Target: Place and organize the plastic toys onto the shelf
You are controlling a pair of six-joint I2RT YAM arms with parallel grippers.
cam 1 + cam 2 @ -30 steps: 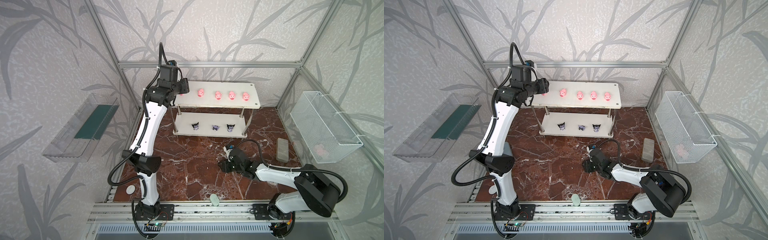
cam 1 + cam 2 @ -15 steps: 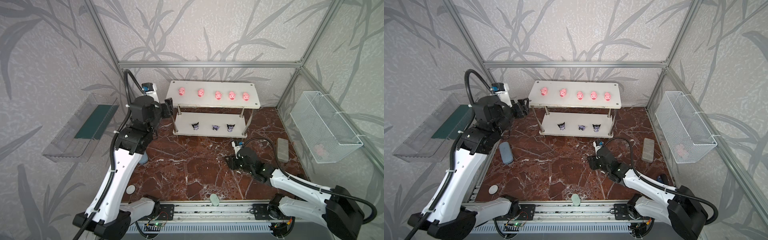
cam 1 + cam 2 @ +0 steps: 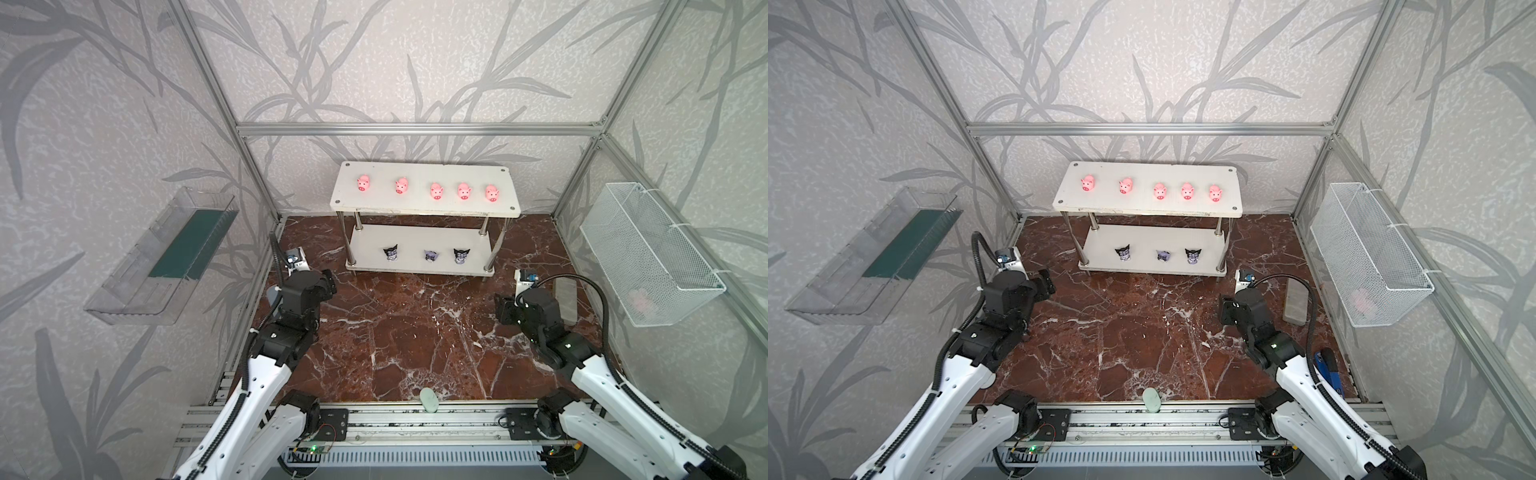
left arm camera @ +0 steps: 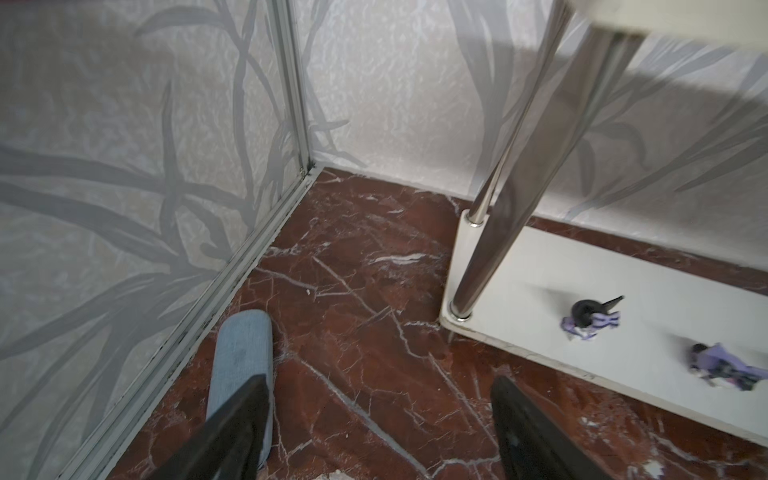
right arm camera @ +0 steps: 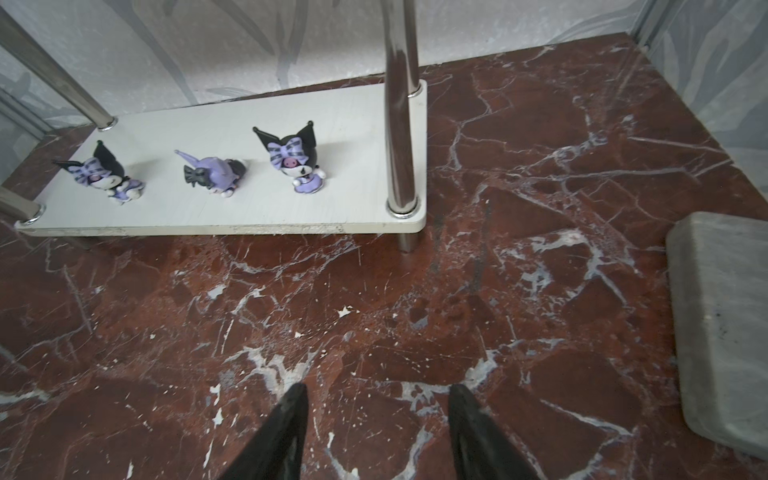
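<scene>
The left jaws have retreated from the shelf [image 3: 424, 172].

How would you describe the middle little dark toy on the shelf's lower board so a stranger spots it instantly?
Find the white two-tier shelf against the back wall, with pink pigs lined along its top board. On the lower board sit three black-and-purple figurines; take the middle one. Its neighbours show spread black pointed ears, while it looks mostly pale purple.
</scene>
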